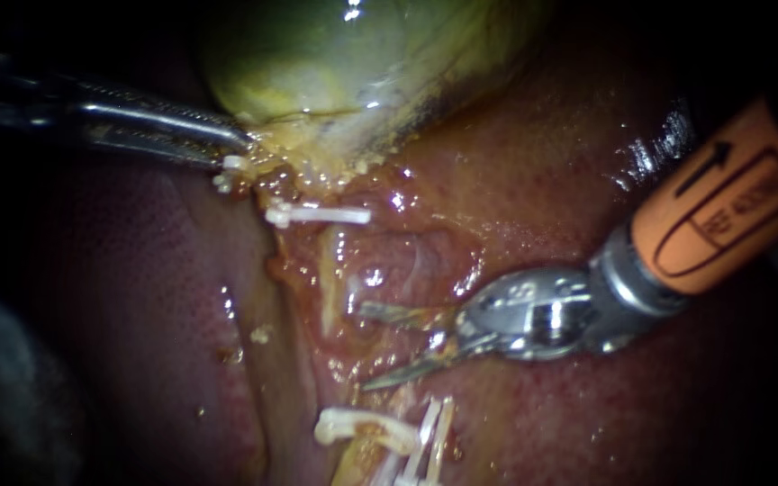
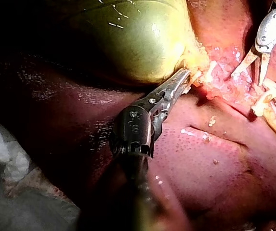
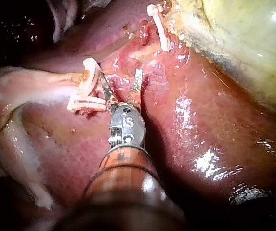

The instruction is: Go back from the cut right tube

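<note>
R instrument, pincer apart, sits just beside clips, retreat not yet done; L instrument pincer clamped on gallbladder edge.

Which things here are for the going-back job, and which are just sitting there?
For the job:
right instrument, jaws open
upper clip
lower clips

Just there:
left instrument, shut on the gallbladder
liver
</note>
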`<state>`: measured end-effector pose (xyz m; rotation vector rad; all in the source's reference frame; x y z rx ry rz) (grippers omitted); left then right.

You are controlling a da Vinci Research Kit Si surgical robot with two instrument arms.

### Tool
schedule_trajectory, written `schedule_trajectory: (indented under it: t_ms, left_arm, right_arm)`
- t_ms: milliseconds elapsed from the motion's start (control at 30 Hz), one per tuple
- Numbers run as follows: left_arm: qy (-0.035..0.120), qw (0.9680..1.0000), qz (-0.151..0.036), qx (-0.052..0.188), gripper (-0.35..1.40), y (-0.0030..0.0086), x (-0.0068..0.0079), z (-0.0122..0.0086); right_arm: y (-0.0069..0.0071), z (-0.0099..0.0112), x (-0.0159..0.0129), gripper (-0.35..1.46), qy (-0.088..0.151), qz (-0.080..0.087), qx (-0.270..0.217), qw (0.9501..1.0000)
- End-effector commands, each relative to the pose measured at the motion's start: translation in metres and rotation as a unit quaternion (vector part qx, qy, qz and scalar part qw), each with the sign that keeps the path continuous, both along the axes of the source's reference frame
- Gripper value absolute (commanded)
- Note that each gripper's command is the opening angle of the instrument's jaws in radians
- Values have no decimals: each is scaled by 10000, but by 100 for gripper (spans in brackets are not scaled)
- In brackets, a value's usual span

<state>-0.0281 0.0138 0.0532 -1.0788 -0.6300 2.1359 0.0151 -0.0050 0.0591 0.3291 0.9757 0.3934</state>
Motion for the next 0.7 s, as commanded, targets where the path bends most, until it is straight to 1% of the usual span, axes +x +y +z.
schedule_trajectory:
  t_ms: [33, 100, 267, 333, 467, 500, 567, 700]
  left_arm:
    - [-3, 10000, 2, 1, -35, 0, 0, 0]
    - [-3, 10000, 2, 1, -35, 0, 0, 0]
    - [5, 10000, -8, -6, -35, 0, 0, 0]
    - [6, 10000, -9, -6, -35, 0, 0, 0]
    - [7, 10000, -10, -7, -35, 0, 0, 0]
    - [8, 10000, -11, -8, -35, 0, -1, 0]
    - [12, 10000, -17, -13, -35, -1, -2, 1]
    - [29, 10000, -35, -30, -35, -4, -9, 6]
  right_arm:
    - [4, -1, -7, 145, -51, 21, -78, 10000]
    - [12, -5, -23, 145, -136, 49, -215, 9997]
    - [31, -18, -53, 145, -261, -20, -490, 9985]
    - [36, -21, -60, 145, -301, -38, -562, 9980]
    - [41, -24, -71, 145, -348, -42, -577, 9977]
    - [41, -24, -72, 145, -337, -62, -573, 9978]
    - [42, -24, -74, 145, -259, -159, -539, 9981]
    - [41, -23, -73, 145, -248, -169, -534, 9981]
